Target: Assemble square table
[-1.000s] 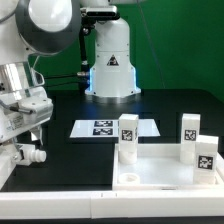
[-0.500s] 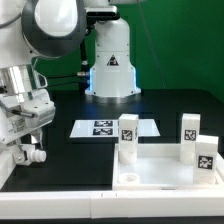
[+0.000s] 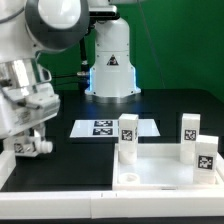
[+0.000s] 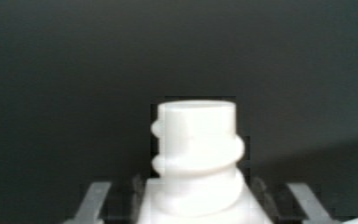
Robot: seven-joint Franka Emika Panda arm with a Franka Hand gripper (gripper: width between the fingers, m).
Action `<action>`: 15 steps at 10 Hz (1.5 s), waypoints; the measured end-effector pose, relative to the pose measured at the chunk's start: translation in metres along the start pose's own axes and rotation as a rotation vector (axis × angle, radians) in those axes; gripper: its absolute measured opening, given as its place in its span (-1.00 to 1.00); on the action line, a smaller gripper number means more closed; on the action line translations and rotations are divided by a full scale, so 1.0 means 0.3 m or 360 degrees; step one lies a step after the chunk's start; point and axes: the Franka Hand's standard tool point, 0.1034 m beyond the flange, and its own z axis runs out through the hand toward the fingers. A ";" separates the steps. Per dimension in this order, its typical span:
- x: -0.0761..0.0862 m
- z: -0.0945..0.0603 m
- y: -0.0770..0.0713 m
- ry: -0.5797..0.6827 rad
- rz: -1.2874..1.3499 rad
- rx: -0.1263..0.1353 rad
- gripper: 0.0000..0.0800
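Gripping looks underway: in wrist view the gripper (image 4: 197, 205) has both fingers (image 4: 101, 204) hugging the base of a stubby white leg (image 4: 197, 150), one each side, w/ the leg's threaded-looking neck and round cap sticking out ahead over bare black table (image 4: 51, 60). Can't tell for sure if the pads are fully pressed on or a hair off; contact line is at frame edge. Judged: clamping on the leg, grasp not confirmed.

Exterior view: gripper (image 3: 28, 147) sits low at that view's left, leg itself sticking out to the right of the hand there.

To do this step well:
- let the jaws finish squeezing before any lift; leg's body is square, but it can twist if pinched off-centre
- keep the leg centred btwn fingers, as it appears now
- lift straight up, no drag on the table

Further out: marker board (image 3: 112, 128) lies mid-table, near the robot base. Square panel (image 3: 165, 175) sits at exterior view's right front, w/ three legs standing on/at it: one (image 3: 128, 136) at its far-left corner, two (image 3: 189, 134) (image 3: 205, 157) at its right side. Can't tell whether those are screwed in or just stood. Free socket for this leg prob. the front corner; approach from above, clear of the standing legs.
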 end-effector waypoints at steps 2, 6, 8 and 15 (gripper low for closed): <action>-0.027 -0.004 0.056 0.0002 -0.0081 -0.0046 -0.29; -0.058 -0.002 0.078 0.0080 -0.0630 -0.0043 -0.29; -0.139 0.001 0.122 0.0117 -0.1164 -0.0073 -0.29; -0.101 0.020 0.176 0.0023 -0.1881 -0.0094 -0.29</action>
